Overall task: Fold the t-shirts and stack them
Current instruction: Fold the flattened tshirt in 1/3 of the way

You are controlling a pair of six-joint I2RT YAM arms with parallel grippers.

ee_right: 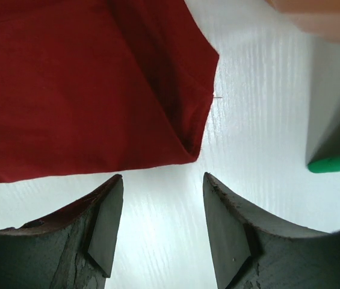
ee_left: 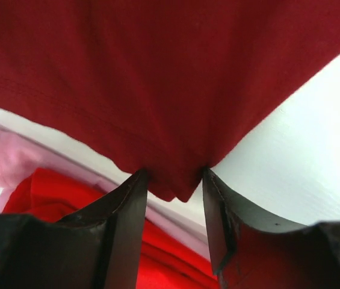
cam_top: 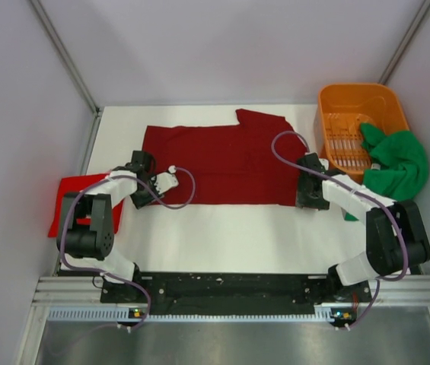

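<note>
The dark maroon t-shirt (cam_top: 222,160) lies spread flat across the middle of the white table. My left gripper (cam_top: 140,194) is open at its near left corner; in the left wrist view that corner (ee_left: 176,186) hangs between the spread fingertips of the gripper (ee_left: 174,177), not pinched. My right gripper (cam_top: 306,199) is open at the near right corner; in the right wrist view the corner (ee_right: 191,147) lies just beyond the gripper (ee_right: 162,180). The brighter red t-shirt (cam_top: 66,199) lies at the left table edge under my left arm. The green t-shirt (cam_top: 397,163) is bunched at the right.
The orange slotted basket (cam_top: 351,103) stands at the back right, with the green t-shirt draped over its near right rim. The brighter red t-shirt (ee_left: 49,198) shows below the left fingers. Grey walls close in both sides. White table (cam_top: 230,236) lies between shirt and arm bases.
</note>
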